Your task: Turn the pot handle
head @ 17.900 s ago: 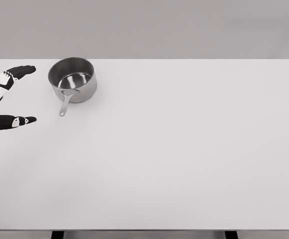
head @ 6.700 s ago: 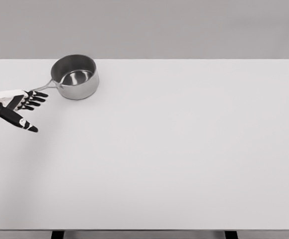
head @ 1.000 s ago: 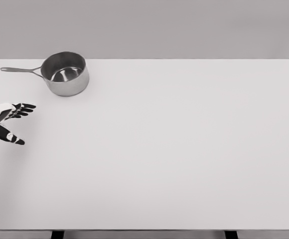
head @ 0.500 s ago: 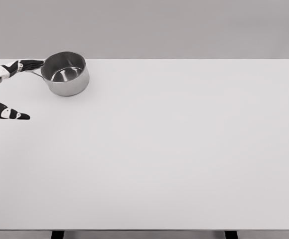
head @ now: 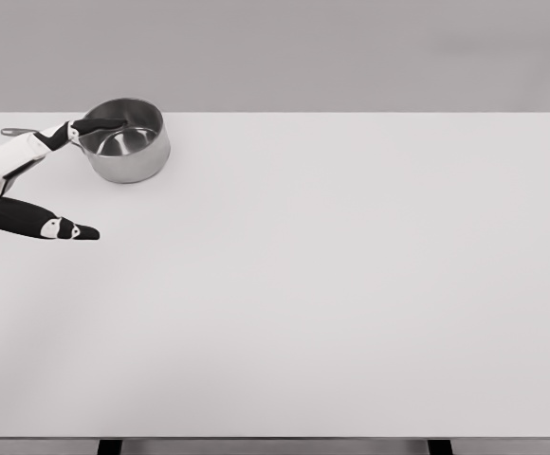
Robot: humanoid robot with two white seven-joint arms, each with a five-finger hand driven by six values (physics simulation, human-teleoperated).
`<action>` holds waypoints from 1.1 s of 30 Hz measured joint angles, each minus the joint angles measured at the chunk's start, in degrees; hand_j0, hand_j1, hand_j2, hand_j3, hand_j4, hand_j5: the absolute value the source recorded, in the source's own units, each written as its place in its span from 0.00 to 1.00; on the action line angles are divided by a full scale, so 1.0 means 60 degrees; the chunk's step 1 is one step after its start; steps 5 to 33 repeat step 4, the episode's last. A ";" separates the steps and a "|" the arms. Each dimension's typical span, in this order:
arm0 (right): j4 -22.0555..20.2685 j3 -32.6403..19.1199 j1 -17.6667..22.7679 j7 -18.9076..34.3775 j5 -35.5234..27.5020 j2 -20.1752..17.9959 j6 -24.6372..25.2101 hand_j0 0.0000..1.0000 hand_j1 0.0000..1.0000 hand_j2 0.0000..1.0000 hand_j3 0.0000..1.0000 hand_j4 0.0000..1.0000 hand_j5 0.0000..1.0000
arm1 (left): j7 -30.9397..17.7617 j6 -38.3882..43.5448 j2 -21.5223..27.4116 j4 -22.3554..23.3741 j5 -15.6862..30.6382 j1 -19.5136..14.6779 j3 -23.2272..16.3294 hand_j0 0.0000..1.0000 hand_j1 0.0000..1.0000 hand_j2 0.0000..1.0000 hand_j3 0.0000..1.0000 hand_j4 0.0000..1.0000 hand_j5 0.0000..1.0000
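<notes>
A white table (head: 351,284) fills the frame. A steel pot (head: 125,142) sits upright at the upper left, its thin handle (head: 14,132) pointing left toward the frame edge. The left hand (head: 28,180) reaches in from the left, fingers spread wide and holding nothing, index finger lying over the handle and pot rim, thumb below. No writing is visible.

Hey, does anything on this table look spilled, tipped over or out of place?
Nothing stands out. The pot sits upright and empty at the table's far left, its handle pointing left, with the open left hand over it.
</notes>
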 measured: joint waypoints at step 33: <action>0.0000 0.0002 0.0000 0.0000 0.0000 0.0000 0.0002 1.00 1.00 1.00 1.00 1.00 1.00 | 0.0000 -0.0010 -0.0022 0.0001 -0.0003 0.0000 -0.0001 1.00 1.00 1.00 1.00 1.00 1.00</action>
